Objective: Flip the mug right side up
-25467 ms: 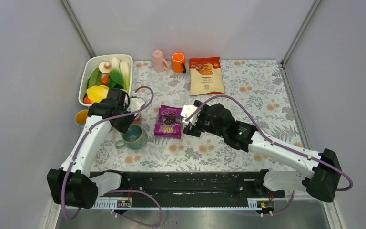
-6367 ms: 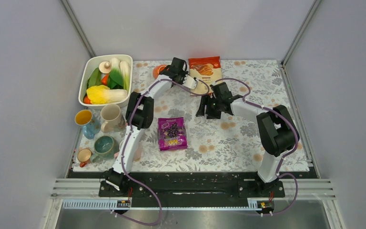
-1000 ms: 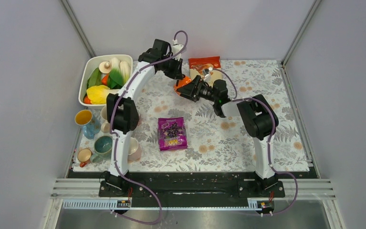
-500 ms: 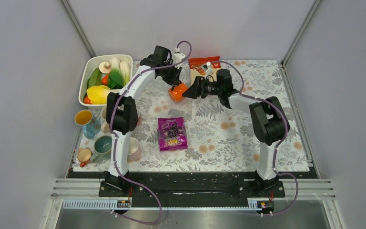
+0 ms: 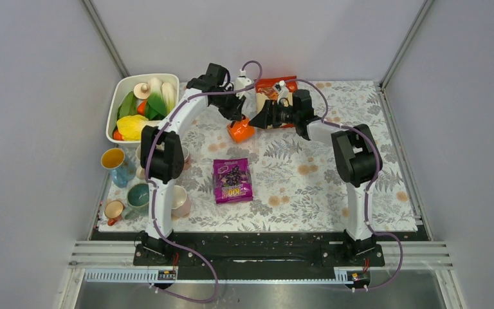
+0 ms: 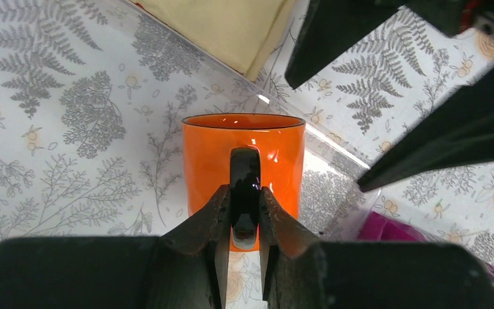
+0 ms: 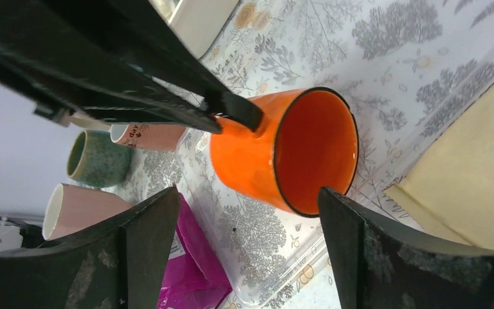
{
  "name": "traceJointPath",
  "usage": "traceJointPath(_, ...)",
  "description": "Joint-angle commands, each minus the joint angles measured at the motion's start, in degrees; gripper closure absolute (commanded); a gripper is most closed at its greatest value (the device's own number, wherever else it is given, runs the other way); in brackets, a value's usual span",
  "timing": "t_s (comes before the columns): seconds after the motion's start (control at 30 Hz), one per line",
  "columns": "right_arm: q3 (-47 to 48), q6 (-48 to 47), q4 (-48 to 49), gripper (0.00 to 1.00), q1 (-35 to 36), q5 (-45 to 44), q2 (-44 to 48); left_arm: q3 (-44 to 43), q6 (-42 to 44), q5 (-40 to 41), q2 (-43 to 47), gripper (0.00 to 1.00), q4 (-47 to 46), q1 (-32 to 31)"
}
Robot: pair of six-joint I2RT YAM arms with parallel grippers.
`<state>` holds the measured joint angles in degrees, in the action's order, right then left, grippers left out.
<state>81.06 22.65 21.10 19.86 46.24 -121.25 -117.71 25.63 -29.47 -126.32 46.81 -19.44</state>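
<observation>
The orange mug (image 5: 240, 131) with a black handle (image 6: 245, 187) hangs just above the floral mat at the back centre, tilted with its mouth toward the right arm. My left gripper (image 6: 244, 219) is shut on the mug's handle; the orange body (image 6: 244, 154) shows beyond the fingers. My right gripper (image 7: 244, 225) is open and empty, its fingers apart just right of the mug (image 7: 283, 151), whose orange inside faces its camera. In the top view the right gripper (image 5: 264, 120) sits beside the mug's rim.
An orange snack bag (image 5: 276, 87) lies just behind both grippers. A purple snack bag (image 5: 232, 180) lies nearer the front. A white tub of vegetables (image 5: 143, 106) stands at the back left. Several mugs (image 5: 132, 193) stand along the left edge.
The left gripper has carried the orange mug slightly forward and down by its handle. The right gripper is still open beside the mug and is starting to close.
</observation>
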Motion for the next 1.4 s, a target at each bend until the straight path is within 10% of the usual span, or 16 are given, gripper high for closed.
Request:
traceJointPath(0.0,-1.32,10.67,12.58,0.14,0.34,2.33,-2.52,-3.5,1.7,-4.78,6.21,1.0,0.08,0.05)
traceJointPath(0.33,0.74,29.76,31.42,0.24,3.17,10.32,-10.58,-7.17,-0.19,-7.09,6.26,1.0,1.1,-0.42)
traceJointPath(0.6,-5.15,39.67,54.38,0.98,4.4,14.73,-9.51,-7.59,-2.83,-7.45,6.42,1.0,0.22,1.05)
traceJointPath(0.73,-10.14,21.07,38.3,1.0,4.44,10.89,0.17,-6.64,-2.19,-6.33,7.76,0.9,2.74,2.01)
traceJointPath(0.87,-11.03,-15.02,5.8,1.0,5.89,-0.18,12.32,-9.46,-6.17,-3.53,10.23,0.05,3.82,3.71)
traceJointPath(1.17,-15.04,-62.6,-18.96,1.0,17.8,-29.51,28.41,-12.84,-8.53,10.95,15.8,0.01,9.68,-2.61)
traceJointPath(1.37,-15.91,-65.37,-18.66,1.0,21.51,-34.54,31.67,-8.75,-7.02,13.33,17.42,0.01,11.6,-10.75)
